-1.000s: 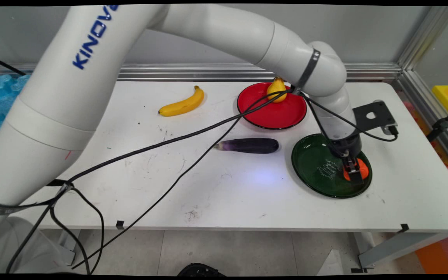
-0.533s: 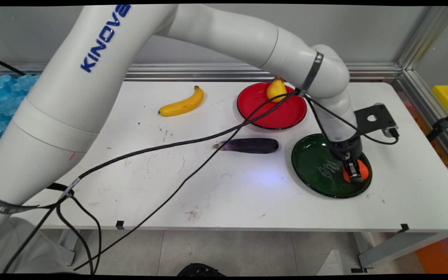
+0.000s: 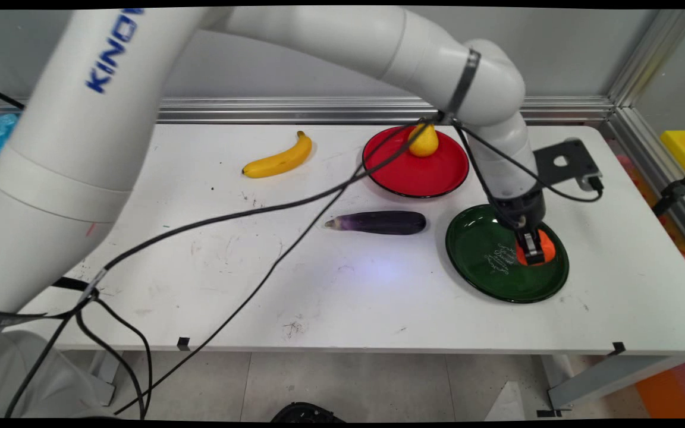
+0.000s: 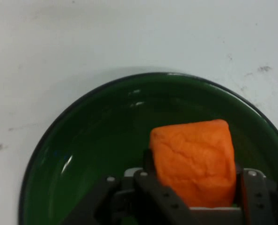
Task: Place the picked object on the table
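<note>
My black gripper [image 3: 531, 254] is shut on an orange block [image 3: 545, 246] and holds it just above the right part of a dark green plate [image 3: 478, 238]. In the hand view the orange block [image 4: 195, 159] sits between the gripper [image 4: 195, 187] fingers, with the green plate [image 4: 83, 150] below it. A purple eggplant [image 3: 378, 223] lies on the table just left of the green plate.
A red plate [image 3: 402, 172] with a yellow pear [image 3: 424, 141] on it stands behind the green plate. A banana [image 3: 280, 159] lies further left at the back. Black cables [image 3: 247, 249] hang across the table's middle. A metal rail runs along the back edge.
The gripper has risen a little and shifted slightly back and left, lifting the orange block off the green plate's right part.
</note>
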